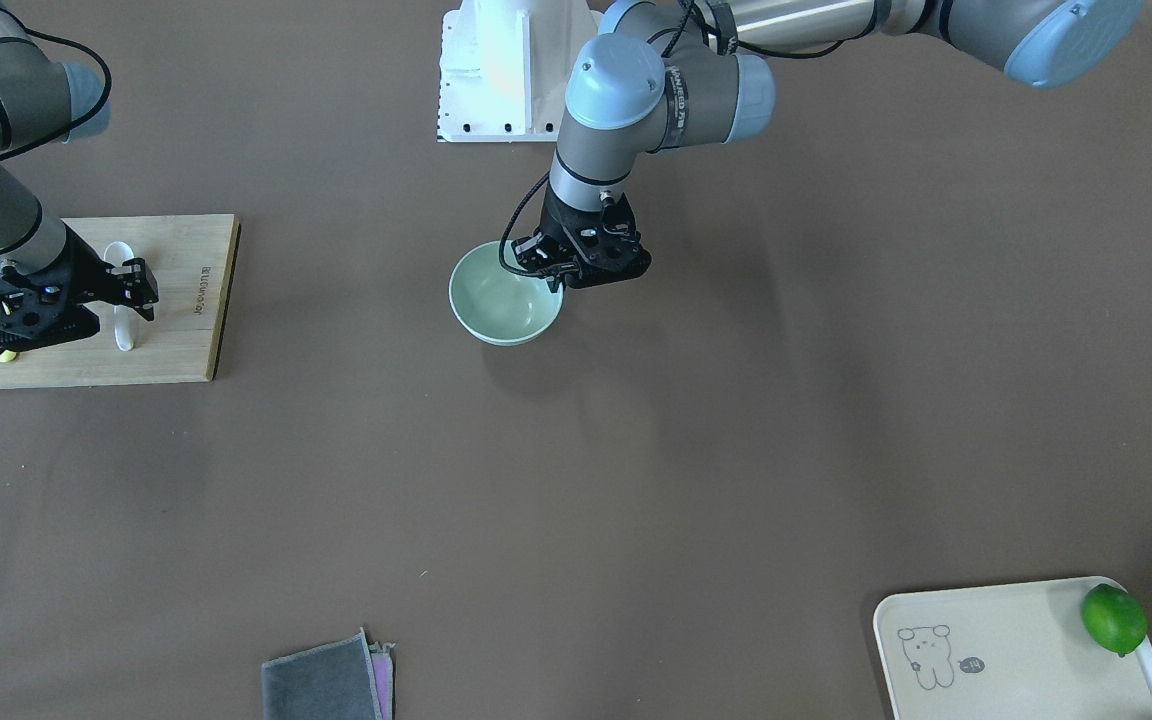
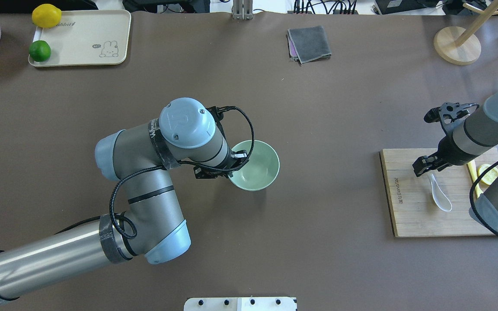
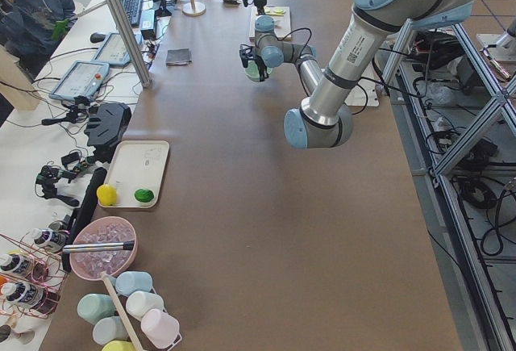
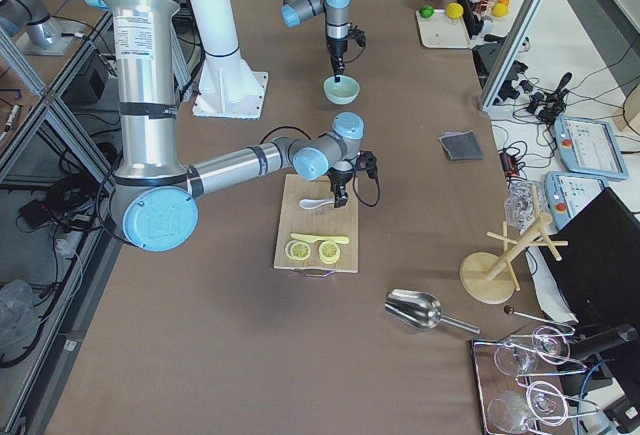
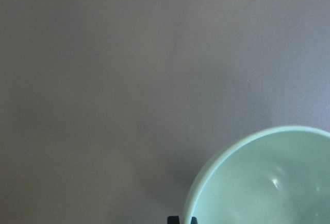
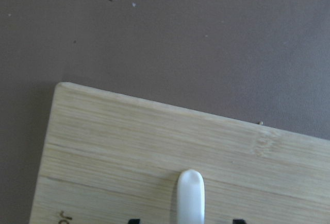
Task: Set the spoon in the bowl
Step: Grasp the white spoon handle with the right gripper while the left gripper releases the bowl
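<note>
A: Looking across a brown table; nearest, noting a grey cloth and a cream tray with 1 lime at its edge.

B: Further in?

A: Finding the spoon flat on a bamboo cutting board, scoop toward the robot's base, near 2 lemon slices; straddled at the handle by the right gripper, fingers wide apart, neither touching.

B: Beyond that?

A: Reaching the bowl, upright on bare table, well apart from the board; pinched at the rim by the left gripper, fingers nearly together, 1 inside, 1 outside.
</note>
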`<state>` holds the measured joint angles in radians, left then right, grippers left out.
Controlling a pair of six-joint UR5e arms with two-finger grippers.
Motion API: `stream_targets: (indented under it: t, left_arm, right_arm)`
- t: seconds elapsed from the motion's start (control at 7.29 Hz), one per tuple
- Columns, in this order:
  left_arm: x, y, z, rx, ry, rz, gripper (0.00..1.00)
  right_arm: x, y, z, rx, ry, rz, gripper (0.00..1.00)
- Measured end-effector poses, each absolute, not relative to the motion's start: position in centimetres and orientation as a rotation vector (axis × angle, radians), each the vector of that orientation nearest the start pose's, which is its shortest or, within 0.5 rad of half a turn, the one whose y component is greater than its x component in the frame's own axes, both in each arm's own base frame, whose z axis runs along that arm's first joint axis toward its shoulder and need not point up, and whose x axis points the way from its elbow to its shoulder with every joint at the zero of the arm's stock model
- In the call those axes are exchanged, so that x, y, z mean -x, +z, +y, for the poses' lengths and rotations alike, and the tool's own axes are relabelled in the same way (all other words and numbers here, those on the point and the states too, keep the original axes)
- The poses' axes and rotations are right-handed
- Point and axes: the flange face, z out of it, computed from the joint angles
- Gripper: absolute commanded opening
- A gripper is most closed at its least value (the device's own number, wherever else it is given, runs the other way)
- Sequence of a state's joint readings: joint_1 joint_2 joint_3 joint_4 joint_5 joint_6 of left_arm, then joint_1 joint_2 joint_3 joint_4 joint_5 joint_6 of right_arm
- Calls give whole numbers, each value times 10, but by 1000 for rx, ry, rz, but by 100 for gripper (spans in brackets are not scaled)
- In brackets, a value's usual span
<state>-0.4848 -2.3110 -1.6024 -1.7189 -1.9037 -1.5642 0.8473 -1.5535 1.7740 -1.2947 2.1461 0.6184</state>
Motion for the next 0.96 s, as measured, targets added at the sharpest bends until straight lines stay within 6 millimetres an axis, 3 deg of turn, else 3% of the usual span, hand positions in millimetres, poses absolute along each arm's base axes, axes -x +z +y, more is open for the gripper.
stream_targets:
  t: [0.14,0.27,0.41,0.69,0.82,0.96]
  left_arm:
    - [-575,180,-417,78,-287,962,59]
    - [-575,180,-417,76,-288,961,67]
    - [-574,180,-419,61,-293,959,94]
    - [-567,178,-426,24,-308,961,97]
    - [-554,175,-437,-2,-306,968,97]
    - [-530,182,-449,-36,-266,976,97]
  right_arm:
    - [283,530,-439,-25,-244,-740,12]
    - [282,531,-439,-22,-243,-739,0]
    - [282,531,-438,-21,-242,-740,0]
    - [282,523,-438,-26,-241,-752,0]
    - [285,504,-443,-43,-227,-773,0]
    - [296,471,-454,-55,-185,-801,0]
